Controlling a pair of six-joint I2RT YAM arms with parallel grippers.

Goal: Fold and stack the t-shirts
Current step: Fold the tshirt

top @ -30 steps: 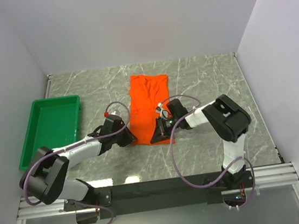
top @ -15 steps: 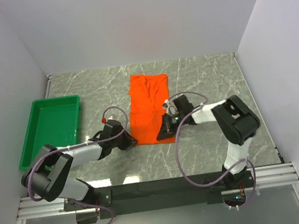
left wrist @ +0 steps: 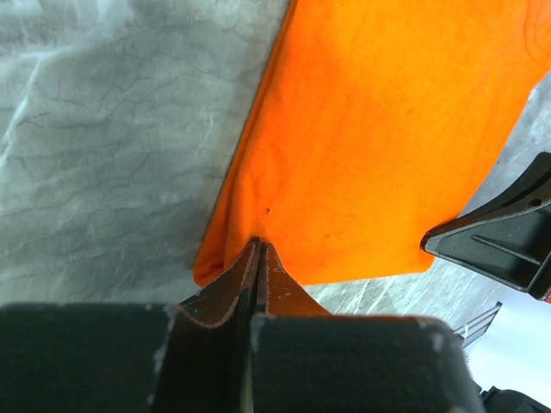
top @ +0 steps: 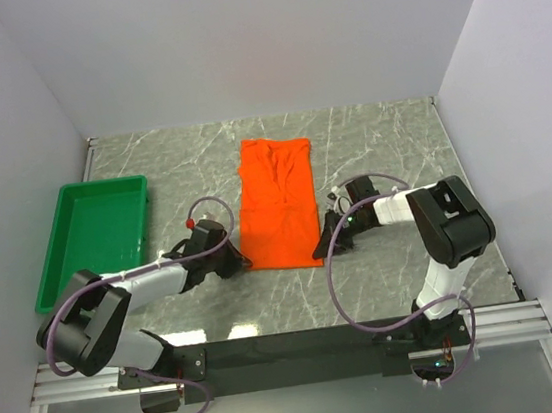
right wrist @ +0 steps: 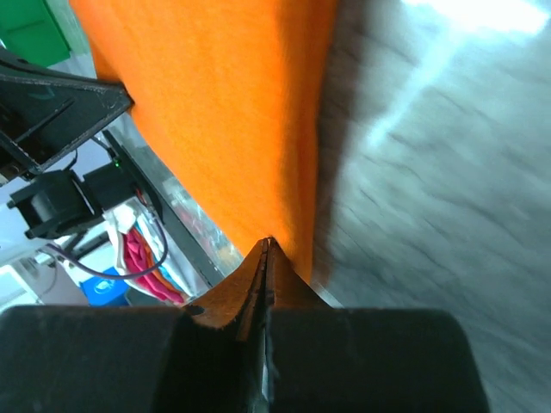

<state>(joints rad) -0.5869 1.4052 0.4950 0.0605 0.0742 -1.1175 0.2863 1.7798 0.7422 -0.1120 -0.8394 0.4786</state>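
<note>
Shirt: orange t-shirt (top: 275,201), a long strip on the marble table (top: 379,143).
Left: my left gripper (top: 246,263) pinches its near-left corner.
Right: my right gripper (top: 323,246) pinches its near-right corner.
Tray: green tray (top: 59,243) far left, well apart.

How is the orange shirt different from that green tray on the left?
The t-shirt is flat, wrinkled orange cloth; the green tray has a raised rim. The left end effector and the right end effector pinch the t-shirt's near corners; nothing touches the tray. Both rest on the table.

Left end effector (top: 242,262) clamped shut, held low; right end effector (top: 329,243) likewise clamped shut, low.
</note>
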